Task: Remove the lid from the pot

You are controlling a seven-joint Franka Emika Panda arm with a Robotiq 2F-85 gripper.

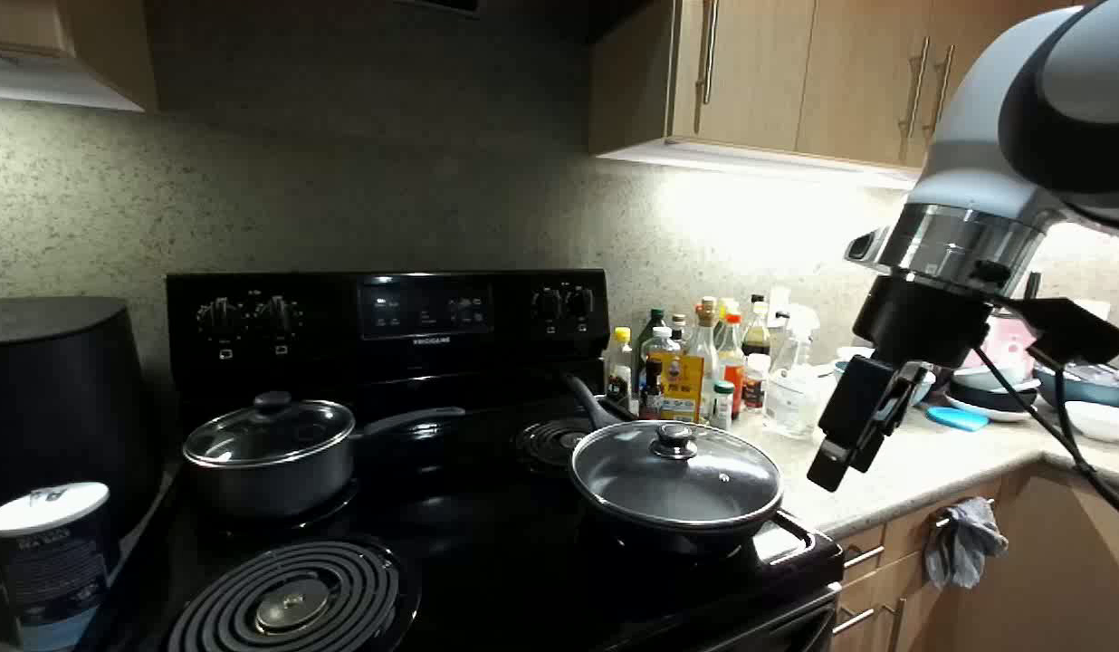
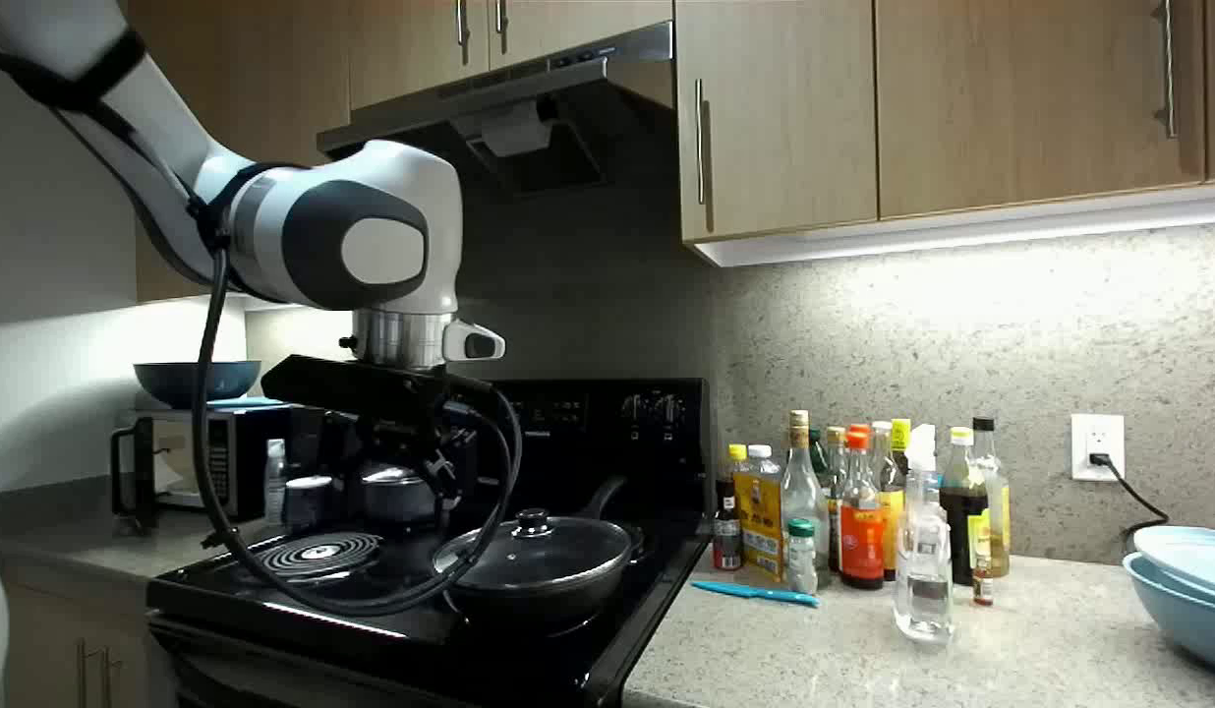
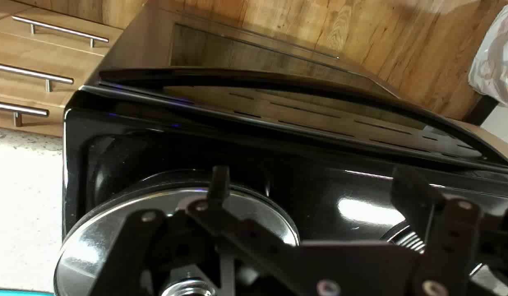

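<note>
Pointing down, the gripper (image 3: pixel 314 179) hangs near the lid (image 1: pixel 677 480), jaws apart.

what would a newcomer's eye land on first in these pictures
Probably the white robot arm, across the upper left of an exterior view, its gripper open. Next, the domed glass lid on the dark frying pan, on the stove near the counter. The colourful bottles crowded on that counter might follow.
</note>
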